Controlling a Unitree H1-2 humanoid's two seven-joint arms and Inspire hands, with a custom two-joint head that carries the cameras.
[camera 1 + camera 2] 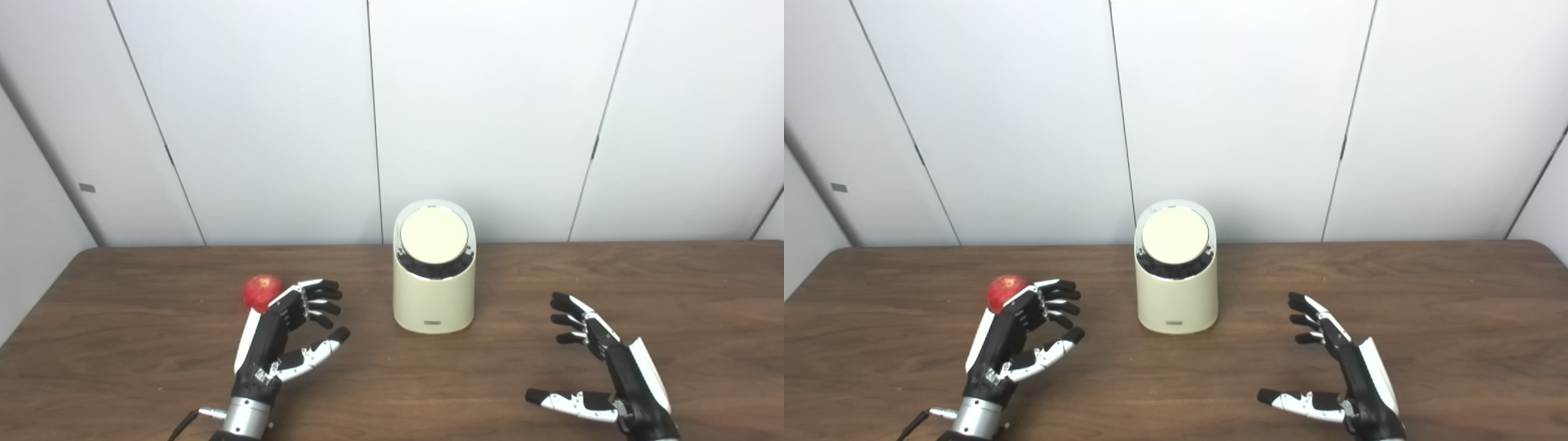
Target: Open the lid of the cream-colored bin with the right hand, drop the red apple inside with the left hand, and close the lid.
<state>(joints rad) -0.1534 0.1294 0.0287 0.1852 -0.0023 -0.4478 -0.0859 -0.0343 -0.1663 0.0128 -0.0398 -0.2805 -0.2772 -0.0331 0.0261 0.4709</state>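
Left robot hand (278, 343): lower left of frame, black and white segmented fingers spread apart, holding nothing. Right robot hand (603, 367): lower right, fingers likewise apart, thumb stretched toward frame centre, empty. Red apple (262, 291): small, round, glossy skin with a pale speck; sits on the worktop (122, 343) just behind the left fingers, partly hidden. Cream-colored bin (433, 294): centre, smooth rounded cylinder, slanted top. Lid (433, 236): flat cream disc, closed, dark ring around it. Worktop: dark wood grain.
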